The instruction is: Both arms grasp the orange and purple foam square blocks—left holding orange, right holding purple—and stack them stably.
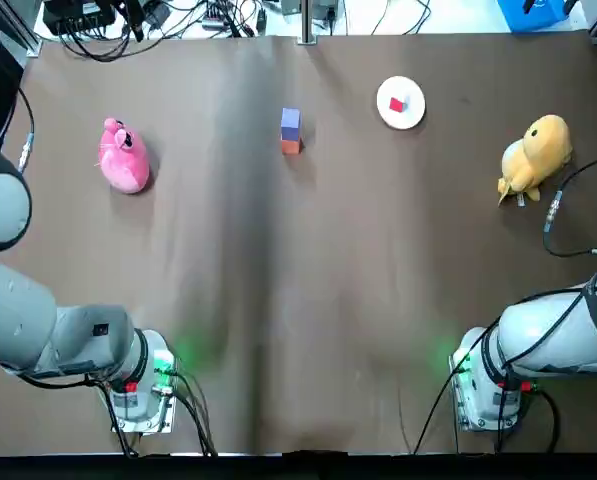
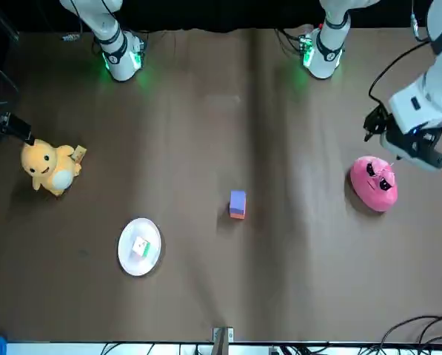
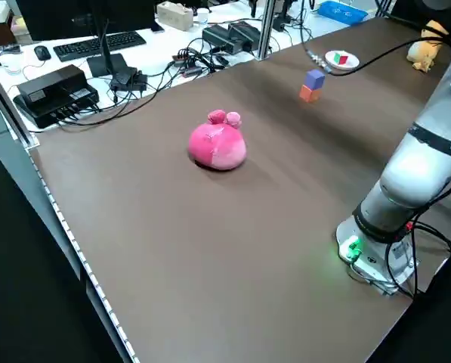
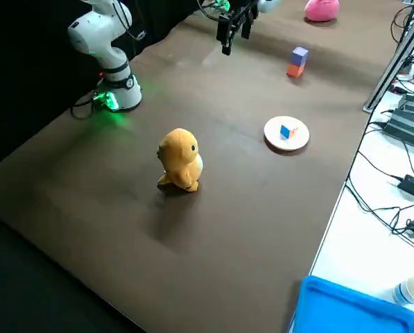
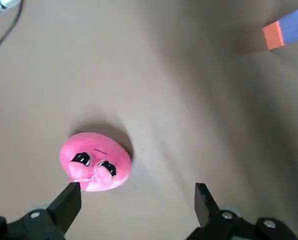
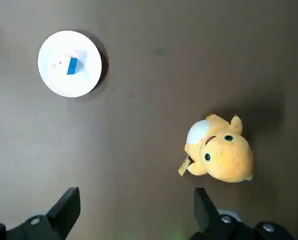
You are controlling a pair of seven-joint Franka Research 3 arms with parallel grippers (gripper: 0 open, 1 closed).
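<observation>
On the brown table (image 1: pixel 278 330), upper centre, the purple block (image 1: pixel 290 120) sits atop the orange block (image 1: pixel 291 146). Left gripper (image 5: pixel 136 200) and right gripper (image 6: pixel 136 202) gape wide and empty; best steer both clear of the stack.

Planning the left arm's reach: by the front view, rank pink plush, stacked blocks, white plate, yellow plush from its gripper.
1. Pink plush, by the left gripper.
2. Stacked blocks, table centre.
3. White plate, right arm's half.
4. Yellow plush, right arm's edge.

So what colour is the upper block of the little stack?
Purple: the purple block sits on the orange block, clearest in the right side view.
</observation>
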